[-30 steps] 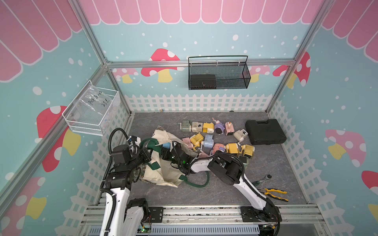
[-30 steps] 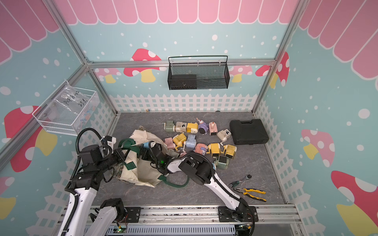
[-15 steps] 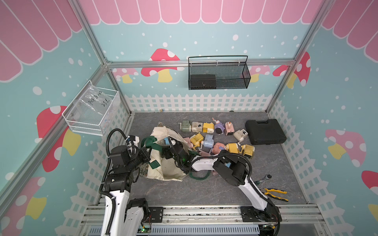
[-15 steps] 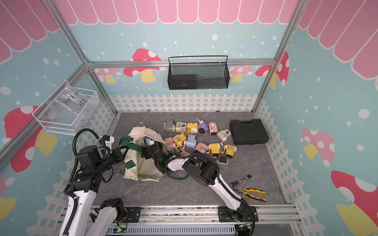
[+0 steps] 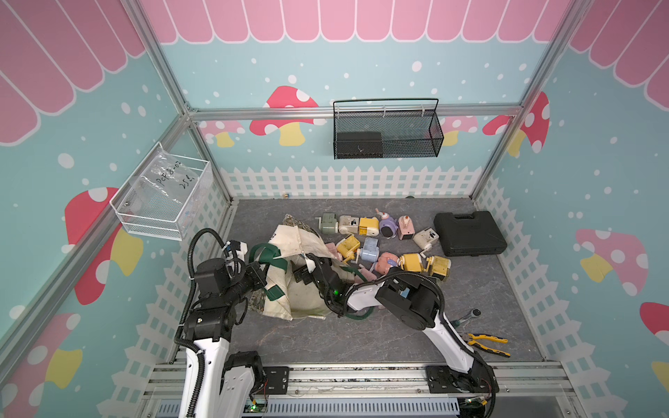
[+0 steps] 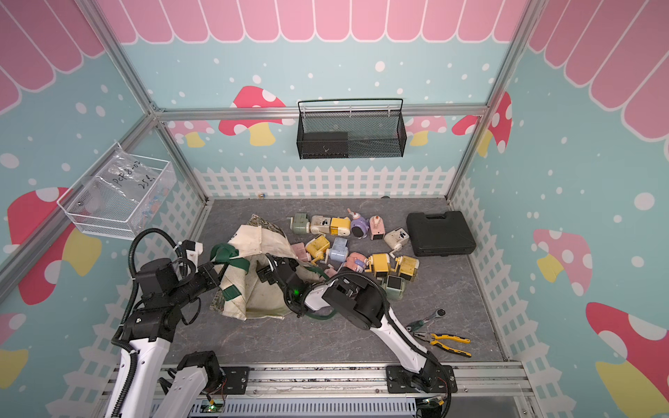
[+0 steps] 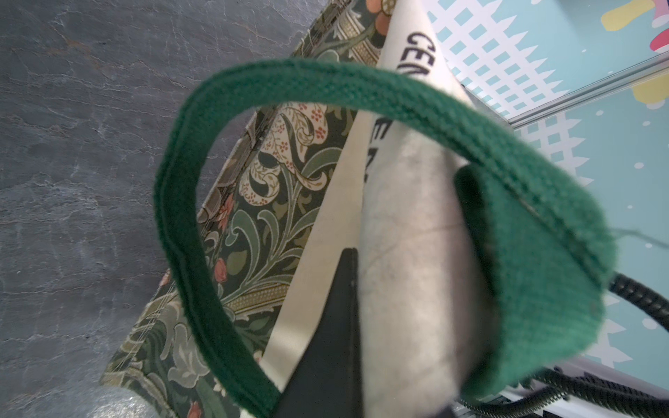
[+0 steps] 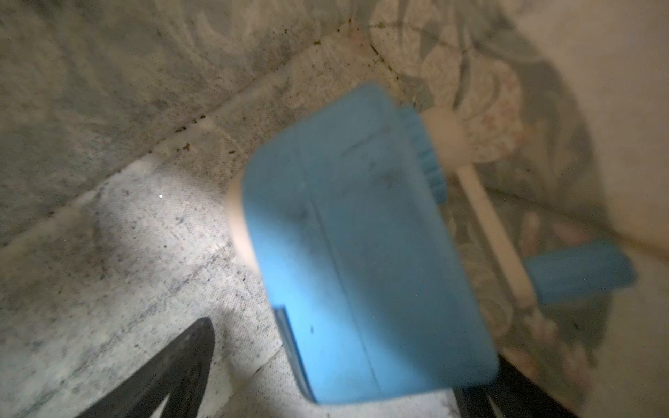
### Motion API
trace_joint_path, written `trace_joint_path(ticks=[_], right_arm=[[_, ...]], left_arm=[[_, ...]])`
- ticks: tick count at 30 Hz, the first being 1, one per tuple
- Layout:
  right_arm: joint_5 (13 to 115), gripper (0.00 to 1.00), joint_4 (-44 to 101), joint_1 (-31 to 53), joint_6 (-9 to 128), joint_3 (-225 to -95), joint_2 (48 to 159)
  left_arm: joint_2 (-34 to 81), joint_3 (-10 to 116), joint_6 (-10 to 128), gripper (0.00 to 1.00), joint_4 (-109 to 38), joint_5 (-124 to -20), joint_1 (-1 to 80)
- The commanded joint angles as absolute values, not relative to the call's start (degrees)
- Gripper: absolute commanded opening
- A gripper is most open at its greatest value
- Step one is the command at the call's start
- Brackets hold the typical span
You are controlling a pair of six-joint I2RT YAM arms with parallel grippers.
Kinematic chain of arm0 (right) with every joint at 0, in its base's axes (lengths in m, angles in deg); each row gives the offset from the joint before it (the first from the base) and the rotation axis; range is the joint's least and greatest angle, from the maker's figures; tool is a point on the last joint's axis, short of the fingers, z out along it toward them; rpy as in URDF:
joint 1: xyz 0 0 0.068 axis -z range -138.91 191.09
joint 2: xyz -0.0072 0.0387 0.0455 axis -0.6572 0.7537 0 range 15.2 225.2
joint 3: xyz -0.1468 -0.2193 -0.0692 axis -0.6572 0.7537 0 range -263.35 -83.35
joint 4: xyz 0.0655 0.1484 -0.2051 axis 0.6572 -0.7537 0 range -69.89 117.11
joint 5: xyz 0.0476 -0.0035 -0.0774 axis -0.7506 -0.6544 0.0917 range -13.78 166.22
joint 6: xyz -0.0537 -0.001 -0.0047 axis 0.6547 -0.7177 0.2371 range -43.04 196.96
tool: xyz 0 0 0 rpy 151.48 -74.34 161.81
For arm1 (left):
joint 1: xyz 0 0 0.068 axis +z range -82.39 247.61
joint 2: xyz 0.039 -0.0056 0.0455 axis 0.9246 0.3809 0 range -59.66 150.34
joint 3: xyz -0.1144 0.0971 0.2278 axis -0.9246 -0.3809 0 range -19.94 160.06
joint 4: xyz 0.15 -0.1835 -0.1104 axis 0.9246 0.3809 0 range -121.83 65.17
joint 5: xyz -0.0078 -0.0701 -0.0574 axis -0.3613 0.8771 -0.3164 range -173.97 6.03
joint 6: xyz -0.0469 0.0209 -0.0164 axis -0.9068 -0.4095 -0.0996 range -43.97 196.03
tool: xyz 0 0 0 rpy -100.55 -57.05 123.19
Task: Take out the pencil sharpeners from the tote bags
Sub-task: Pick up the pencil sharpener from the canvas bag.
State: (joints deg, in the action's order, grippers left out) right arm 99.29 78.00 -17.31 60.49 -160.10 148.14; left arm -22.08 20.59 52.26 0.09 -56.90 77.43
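The cream tote bag (image 5: 302, 293) (image 6: 260, 289) lies at the left of the table, its mouth facing the right arm. My left gripper (image 5: 262, 277) (image 7: 358, 289) is shut on the bag's cream cloth beside a green handle (image 7: 188, 202) and holds that side up. My right arm's wrist (image 5: 320, 277) reaches into the bag, so its fingers are hidden in both top views. Inside, my right gripper (image 8: 340, 380) is open. A blue pencil sharpener (image 8: 362, 235) with a cream crank lies between its fingers, clear of one finger (image 8: 173, 369). Several pastel sharpeners (image 5: 369, 249) (image 6: 340, 249) lie outside.
A flat black case (image 5: 468, 233) lies at the right rear. Yellow-handled pliers (image 5: 487, 343) and a ratchet wrench (image 5: 468, 315) lie at the front right. A black mesh basket (image 5: 387, 134) hangs on the back wall and a white wire basket (image 5: 163, 199) on the left wall.
My left gripper still holds its side of the bag up. My right arm has drawn back a little towards the right.
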Motion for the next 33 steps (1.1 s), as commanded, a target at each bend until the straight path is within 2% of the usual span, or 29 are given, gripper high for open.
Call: trace_joint_path(ticks=[1,6,12,17,19,25,28,33], right_arm=[[96.27,0.99,71.15,-11.39,48.95,-160.27,148.14],[103.41,1.0,72.8,-13.67,65.8,-162.61,150.72],[101.06,0.95,70.6,-14.12,71.55,-164.07,152.1],[93.7,0.94,72.96,-14.64,75.83,-162.28,150.93],[91.67,0.99,73.38,-14.57,75.13,-161.81,150.16],[90.96,1.0,72.73,-14.37,65.32,-162.65,149.12],[90.74,1.0,65.06,-14.29,58.65,-167.97,150.99],[89.46,1.0,61.87,-14.31,52.48,-170.89,153.34]], left_arm=[[-22.54,21.98,52.56,0.0,1.12,-58.14,78.03],[-21.9,21.99,52.52,0.0,1.08,-57.96,78.05],[-21.72,21.93,52.5,0.0,0.97,-57.96,78.05],[-21.55,21.9,52.46,0.0,0.99,-58.03,78.15],[-21.43,21.89,52.47,0.0,1.0,-57.96,78.06],[-21.73,21.81,52.43,0.0,0.95,-58.09,78.07],[-21.6,21.84,52.45,0.0,0.99,-57.97,78.06],[-21.69,21.8,52.43,0.0,0.95,-57.89,77.98]])
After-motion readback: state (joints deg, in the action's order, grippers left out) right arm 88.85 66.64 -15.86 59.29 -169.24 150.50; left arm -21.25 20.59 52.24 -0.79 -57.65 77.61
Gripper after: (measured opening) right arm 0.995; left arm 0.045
